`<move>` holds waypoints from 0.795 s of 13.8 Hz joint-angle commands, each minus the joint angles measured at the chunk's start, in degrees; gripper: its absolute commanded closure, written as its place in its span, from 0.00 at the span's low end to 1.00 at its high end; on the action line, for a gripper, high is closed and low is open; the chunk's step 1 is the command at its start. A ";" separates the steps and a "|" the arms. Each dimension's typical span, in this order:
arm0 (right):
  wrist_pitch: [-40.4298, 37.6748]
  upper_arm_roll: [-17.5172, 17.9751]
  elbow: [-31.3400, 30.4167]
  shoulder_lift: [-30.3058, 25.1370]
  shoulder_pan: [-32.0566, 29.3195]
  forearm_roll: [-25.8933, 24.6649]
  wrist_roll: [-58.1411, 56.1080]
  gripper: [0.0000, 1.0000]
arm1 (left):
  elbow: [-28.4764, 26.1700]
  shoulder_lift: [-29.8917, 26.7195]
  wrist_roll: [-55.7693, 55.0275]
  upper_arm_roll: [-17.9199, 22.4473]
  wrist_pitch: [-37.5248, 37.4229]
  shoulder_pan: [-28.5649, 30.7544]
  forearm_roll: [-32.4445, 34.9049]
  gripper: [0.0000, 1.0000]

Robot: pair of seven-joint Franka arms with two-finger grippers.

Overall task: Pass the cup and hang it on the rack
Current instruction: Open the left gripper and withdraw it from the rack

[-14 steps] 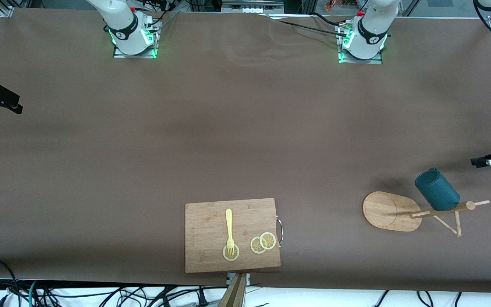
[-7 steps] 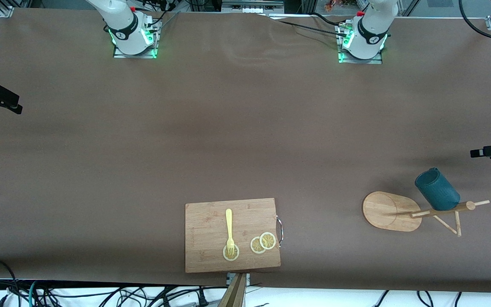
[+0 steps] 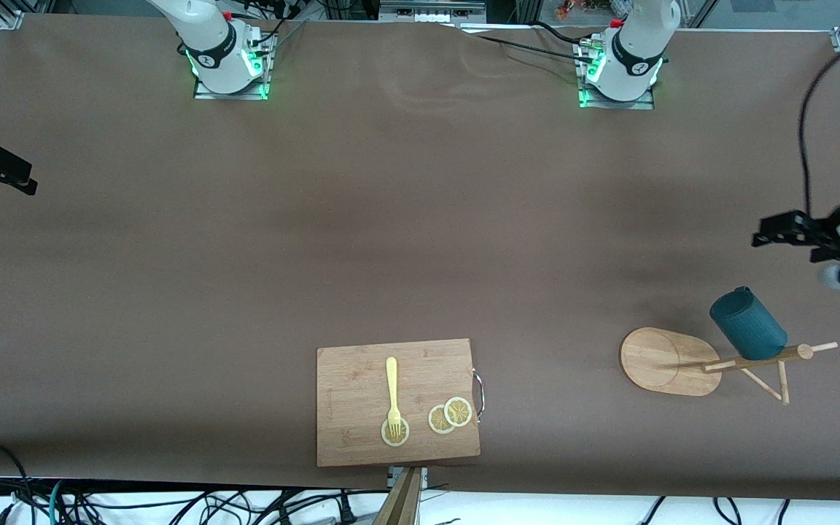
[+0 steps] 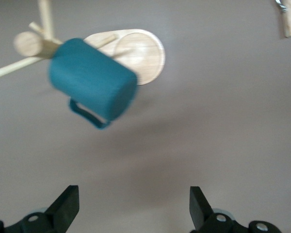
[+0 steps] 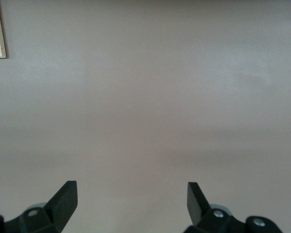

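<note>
The left tool (image 4: 131, 206) hangs spread and empty over bare bench (image 3: 391, 219) near the cup (image 3: 748, 327), which hangs on the rack (image 3: 671, 361), so the task looks done, while the right tool (image 5: 128, 204), also spread and empty, waits.

I see a rectangular light wooden cutting board (image 3: 397, 402) with a small metal handle (image 3: 478, 394) lying flat on the brown table (image 3: 362, 240), at the edge nearest the front camera. On the board I note a pale yellow plastic fork (image 3: 392, 390), its tines resting on one round lemon slice (image 3: 395, 432). Two more lemon slices (image 3: 450, 415) overlap each other just beside it, toward the handle. Black cables (image 3: 172, 503) trail below the table edge.
</note>
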 commanded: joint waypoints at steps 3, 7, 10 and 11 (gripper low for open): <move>-0.65 0.45 1.08 0.31 -0.92 0.07 0.46 0.00 | -4.73 -6.45 -1.36 0.95 -0.79 -6.61 1.50 0.00; -0.56 0.45 1.08 0.31 -1.01 0.07 0.28 0.00 | -16.99 -15.48 -1.44 2.01 5.77 -6.99 1.59 0.00; -0.47 0.54 1.08 0.31 -1.01 -0.01 0.20 0.00 | -21.96 -18.77 -1.97 2.01 8.35 -6.55 0.98 0.00; -0.39 0.54 1.08 0.31 -1.01 -0.01 0.20 0.00 | -22.05 -18.68 -2.14 2.10 9.74 -6.46 0.98 0.00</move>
